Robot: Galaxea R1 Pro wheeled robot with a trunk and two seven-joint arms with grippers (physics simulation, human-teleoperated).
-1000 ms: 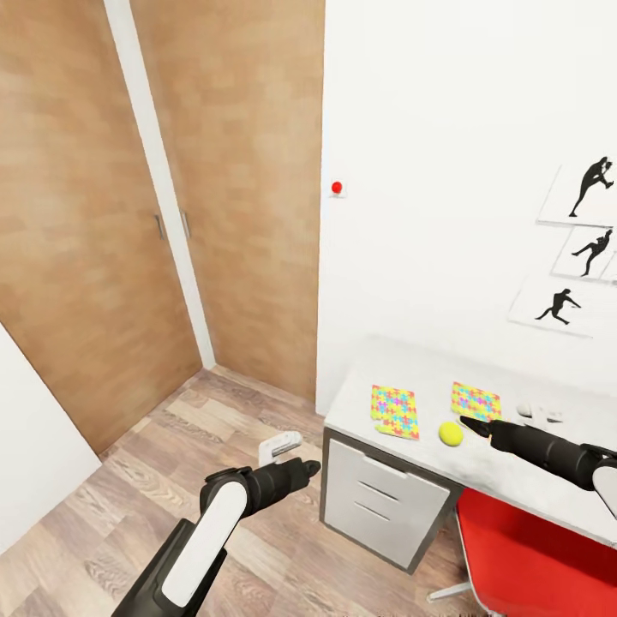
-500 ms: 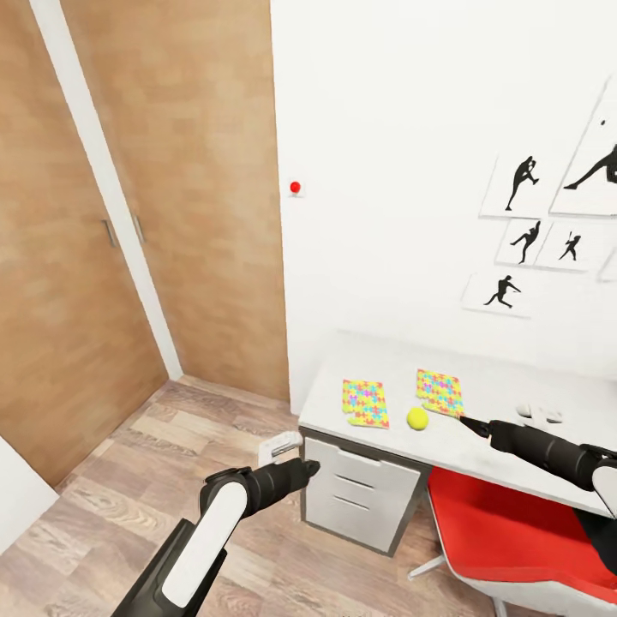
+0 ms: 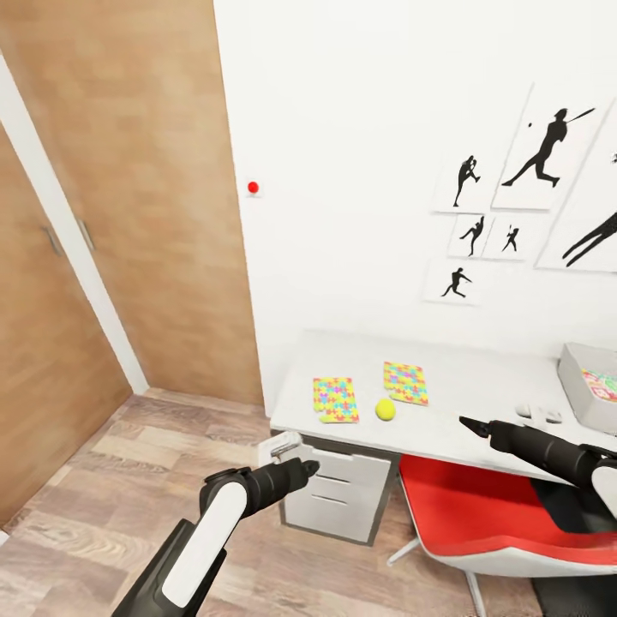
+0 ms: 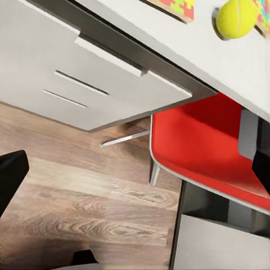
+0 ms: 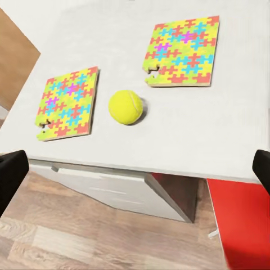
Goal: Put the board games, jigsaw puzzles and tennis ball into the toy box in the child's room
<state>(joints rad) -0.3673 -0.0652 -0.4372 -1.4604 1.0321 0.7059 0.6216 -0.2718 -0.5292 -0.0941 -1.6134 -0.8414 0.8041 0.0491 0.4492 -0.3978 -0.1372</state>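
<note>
Two jigsaw puzzles lie flat on the pale grey table, with the yellow tennis ball between them near the front edge. The right wrist view looks down on both puzzles and the ball. The grey toy box stands at the table's right end, with a colourful printed box inside it. My right gripper hovers open over the table's front edge, right of the ball. My left gripper hangs open, low in front of the drawer unit. The bed is out of view.
A white three-drawer unit sits under the table's left end, and a red chair is tucked under the middle. The small white thing near the toy box is part of my right arm. Wooden wardrobe doors stand at the left, over wood-plank floor.
The camera has swung right, so the table, puzzles and ball have slid left in the picture. The toy box has come into view. Both arms hold the same pose.
</note>
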